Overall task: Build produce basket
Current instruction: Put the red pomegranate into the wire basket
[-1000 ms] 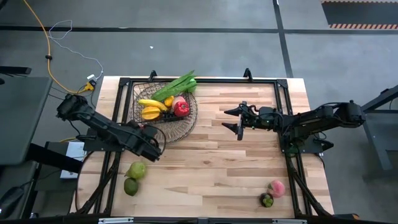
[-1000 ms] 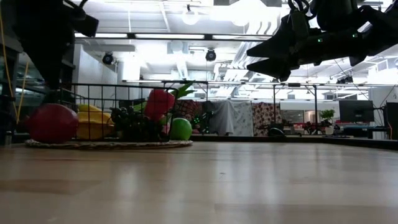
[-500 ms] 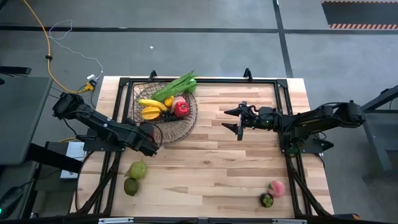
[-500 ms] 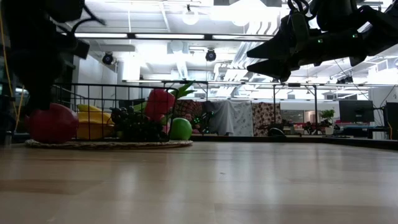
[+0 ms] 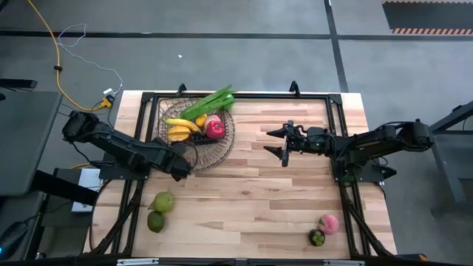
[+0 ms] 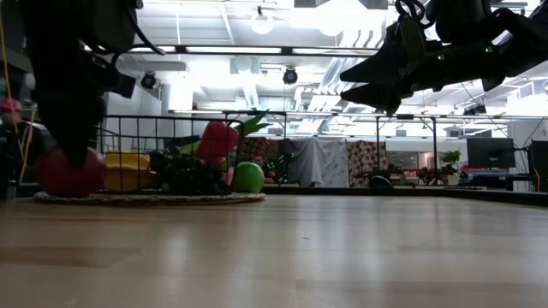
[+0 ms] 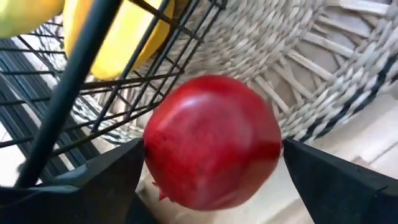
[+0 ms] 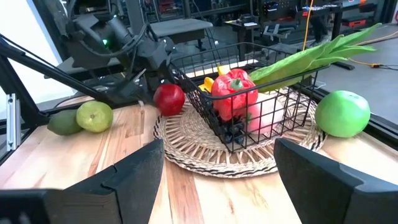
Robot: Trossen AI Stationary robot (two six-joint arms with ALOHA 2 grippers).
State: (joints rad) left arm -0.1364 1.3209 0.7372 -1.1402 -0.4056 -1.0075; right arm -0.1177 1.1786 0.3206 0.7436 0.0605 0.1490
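The basket (image 5: 222,148) is a dark wire cage on a round woven rim at the far left of the table. It holds yellow bananas (image 5: 181,127), a red pepper (image 8: 233,90) and a long green stalk (image 5: 211,102). A red round fruit (image 7: 211,146) rests on the woven rim (image 8: 205,155), outside the cage on its near-left side. My left gripper (image 5: 179,161) is down over the red fruit, one finger on each side of it. My right gripper (image 5: 284,144) hangs open and empty above the table's middle right. My left gripper comes at the red fruit slanting down from the table's left. Its fingers (image 7: 106,180) stand close against the fruit's two sides (image 7: 155,149), and I cannot tell whether they touch. The fruit's underside rests on the woven rim (image 6: 145,198).
Two green fruits (image 5: 162,201) (image 5: 155,220) lie near the table's near-left corner. A pink fruit (image 5: 329,223) and a dark piece (image 5: 316,237) lie near the near-right corner. A green apple (image 8: 342,113) sits by the basket's far side. Bare wood lies between the arms.
My left gripper has gone toward the table's far edge and down, from beside the basket onto the red fruit, so that its fingers now stand around it. The fruit has stayed on the woven rim.
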